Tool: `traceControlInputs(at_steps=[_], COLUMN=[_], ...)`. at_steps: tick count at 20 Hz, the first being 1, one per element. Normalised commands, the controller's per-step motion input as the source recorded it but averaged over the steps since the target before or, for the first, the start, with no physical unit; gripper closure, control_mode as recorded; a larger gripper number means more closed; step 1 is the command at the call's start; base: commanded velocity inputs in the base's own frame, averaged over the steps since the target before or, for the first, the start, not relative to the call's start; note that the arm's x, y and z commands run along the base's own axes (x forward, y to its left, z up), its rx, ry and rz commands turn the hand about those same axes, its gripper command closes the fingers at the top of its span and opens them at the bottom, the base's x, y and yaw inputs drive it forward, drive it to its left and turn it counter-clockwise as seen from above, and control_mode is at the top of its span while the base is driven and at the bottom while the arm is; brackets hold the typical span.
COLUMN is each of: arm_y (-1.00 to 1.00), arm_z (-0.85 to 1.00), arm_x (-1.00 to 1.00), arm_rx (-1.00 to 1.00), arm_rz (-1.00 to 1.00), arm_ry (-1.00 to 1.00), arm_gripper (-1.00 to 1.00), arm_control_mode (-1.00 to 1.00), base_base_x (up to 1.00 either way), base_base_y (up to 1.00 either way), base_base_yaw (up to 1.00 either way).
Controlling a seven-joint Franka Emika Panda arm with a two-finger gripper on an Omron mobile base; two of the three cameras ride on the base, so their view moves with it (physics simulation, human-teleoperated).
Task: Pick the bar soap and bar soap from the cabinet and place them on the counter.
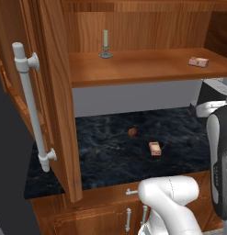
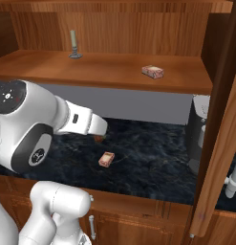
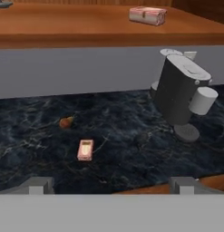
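Soap (image 3: pixel 85 150) mid-counter (image 3: pixel 131 136), second soap (image 3: pixel 148 15) near shelf edge

One bar soap (image 1: pixel 155 148) lay flat on the counter (image 1: pixel 110 156), black slab with pale veins, near its middle and well apart from the front edge. It showed pinkish-beige with reddish ends. The other bar soap (image 1: pixel 198 62) sat flat on the shelf of the cabinet (image 1: pixel 133 69) (doors open), toward my right end, reddish-brown wood all around.
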Motion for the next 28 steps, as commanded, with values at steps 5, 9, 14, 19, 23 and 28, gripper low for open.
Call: traceControlInputs(at_steps=[5,9,14,19,23,28], arm_y=[-0.06,-0.1,-0.1,-0.12,-0.13,-0.13], arm_z=[0.28,0.27,0.3,0.29,0.22,0.24], arm_x=[0.0,0.0,0.0,0.0,0.0,0.0], arm_rx=[-0.04,-0.05,-0.05,-0.04,-0.03,-0.02], arm_rz=[0.0,0.0,0.0,0.0,0.0,0.0], arm_ry=[-0.08,-0.09,-0.09,-0.07,-0.05,-0.06], arm_gripper=[-1.0,-1.0,-1.0,-1.0,-1.0,-1.0], arm_control_mode=[-1.0,-1.0,-1.0,-1.0,-1.0,-1.0], base_base_x=[0.0,0.0,0.0,0.0,0.0,0.0], base_base_y=[0.0,0.0,0.0,0.0,0.0,0.0], base_base_yaw=[0.0,0.0,0.0,0.0,0.0,0.0])
